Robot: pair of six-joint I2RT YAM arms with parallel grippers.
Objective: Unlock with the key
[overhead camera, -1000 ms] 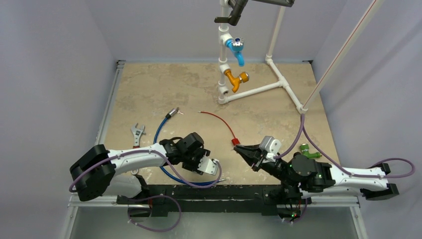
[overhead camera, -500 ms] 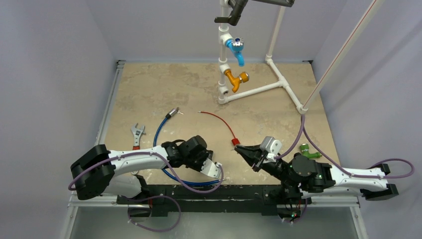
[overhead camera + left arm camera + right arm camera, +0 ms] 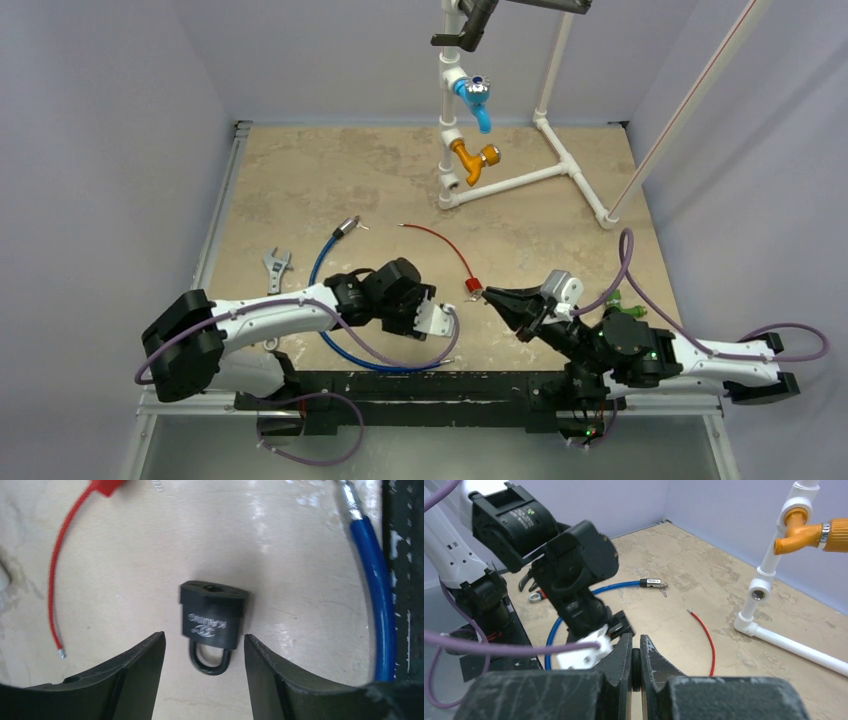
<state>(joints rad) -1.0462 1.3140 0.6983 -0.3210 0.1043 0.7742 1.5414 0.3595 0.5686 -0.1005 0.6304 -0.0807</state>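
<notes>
A black padlock (image 3: 212, 622) lies flat on the table in the left wrist view, shackle toward the camera and keyhole end away. My left gripper (image 3: 204, 642) hangs open just above it, a finger on either side of the shackle and touching nothing. From the top view the left gripper (image 3: 418, 308) points down near the front edge and hides the padlock. My right gripper (image 3: 636, 647) is shut on the black head of the key (image 3: 636, 664); the key's blade is hidden. The right gripper (image 3: 492, 295) points left toward the left arm's wrist.
A red wire (image 3: 445, 250) with a red plug lies between the two grippers. A blue cable (image 3: 322, 262) loops round the left arm, and a wrench (image 3: 274, 268) lies at the left. A white pipe frame (image 3: 520, 180) with blue and orange taps stands at the back.
The left wrist has swung slightly away from the front edge and to the right. The right arm has drawn back a little to the right, still shut on the key.
</notes>
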